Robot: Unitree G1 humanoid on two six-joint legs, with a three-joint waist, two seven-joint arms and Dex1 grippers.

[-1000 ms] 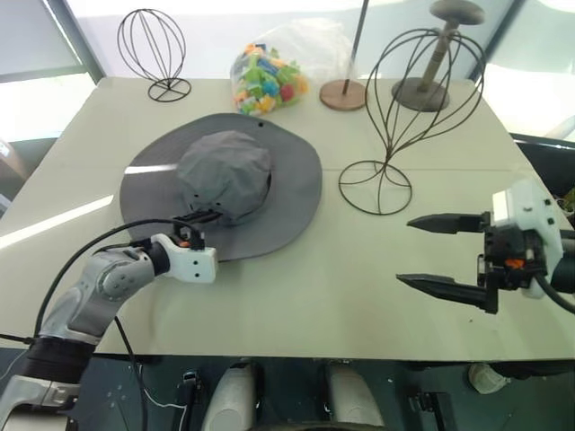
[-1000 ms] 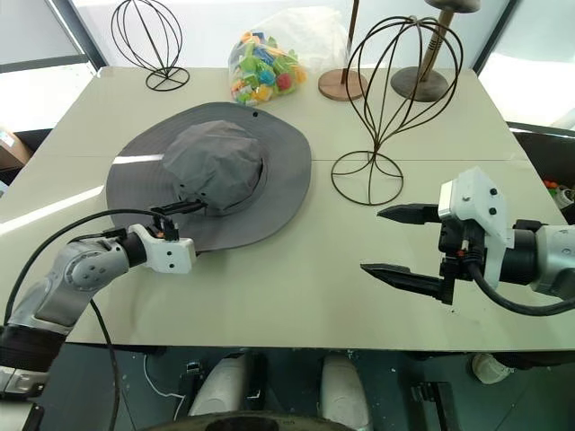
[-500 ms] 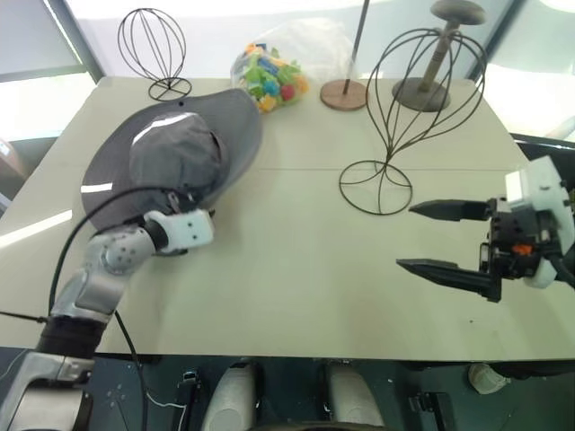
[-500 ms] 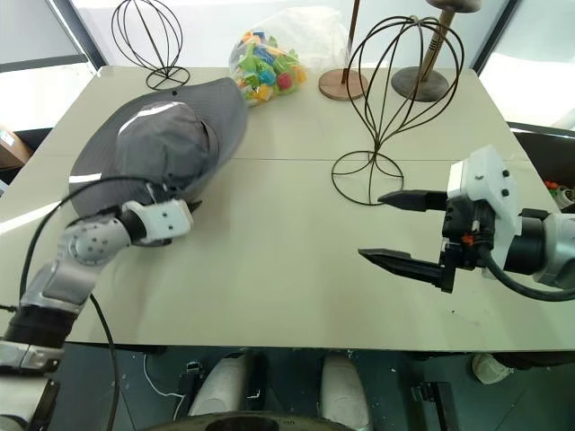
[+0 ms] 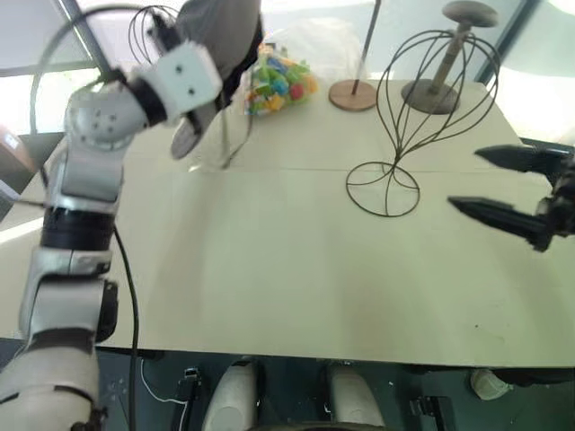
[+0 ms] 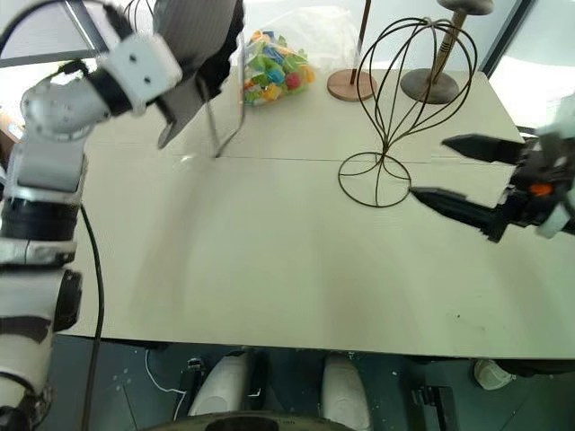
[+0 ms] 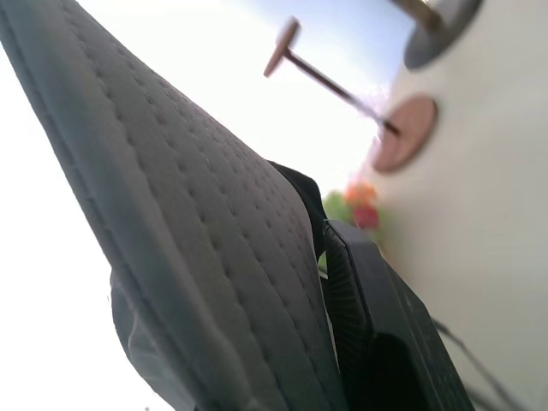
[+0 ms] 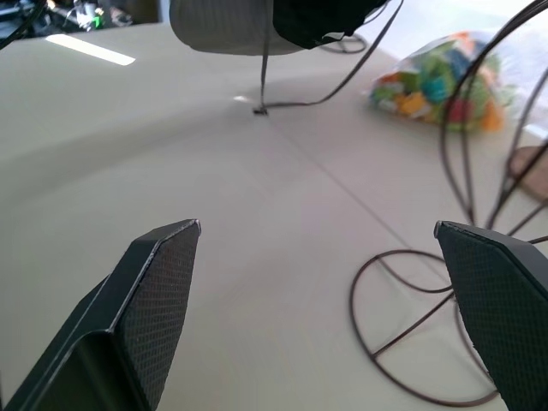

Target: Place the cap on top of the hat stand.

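From the head views, the left pincer (image 5: 211, 76) is clamped on the grey cap (image 5: 220, 31), held high above the far left of the tabletop (image 5: 269, 269), well apart from the tall hat stand (image 5: 422, 108). The left wrist view shows the cap's stitched brim against a black finger (image 7: 368, 317). In the right wrist view, the right pincer (image 8: 334, 300) gapes wide, empty, near the stand's ring base.
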